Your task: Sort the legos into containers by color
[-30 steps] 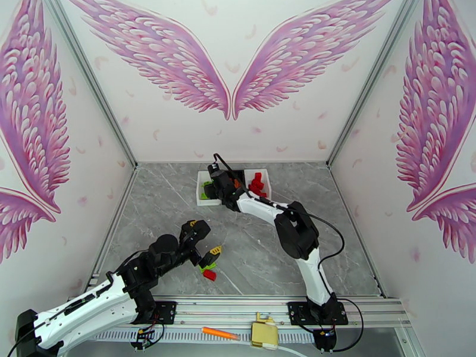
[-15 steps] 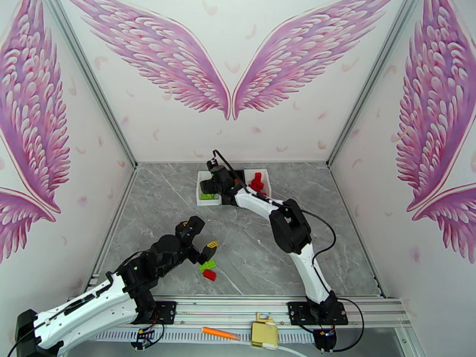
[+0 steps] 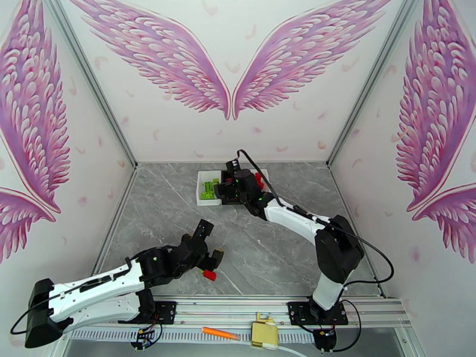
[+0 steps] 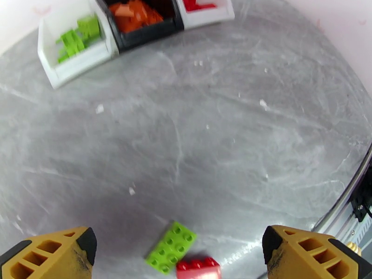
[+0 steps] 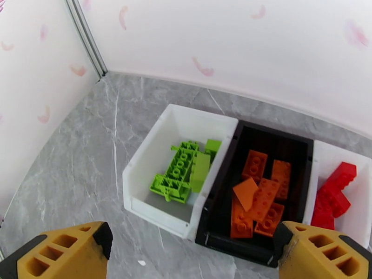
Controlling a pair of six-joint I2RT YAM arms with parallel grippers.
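left gripper [image 4: 177, 247]: jaws spread wide, nothing held, low over the grey marble-look tabletop [image 4: 223, 136] near the front rail. Between its yellow fingers [image 4: 51, 254] lie two loose legos: a bright green studded plastic brick [image 4: 171, 246], lying diagonal, and a small red studded brick [image 4: 198, 269] touching its lower corner (the red one is cut by the frame edge).

My read: the step in hand is picking the green brick. To do it well:
- rotate the wrist so the pads close across its short sides
- centre on green alone and descend straight
- keep red out of the closing path, or it gets dragged or pinched along

Drop-off is the far row, walls touching:
- left: white rectangular plastic bin holding greens [image 5: 158, 215]
- middle: black bin holding oranges [image 5: 232, 247]
- right: white bin holding reds [image 5: 358, 205]

right gripper [image 5: 191, 238]: released wide, empty, hovering above the near side of the green and black bins. It should back off before the left arm comes in, else collision risk.
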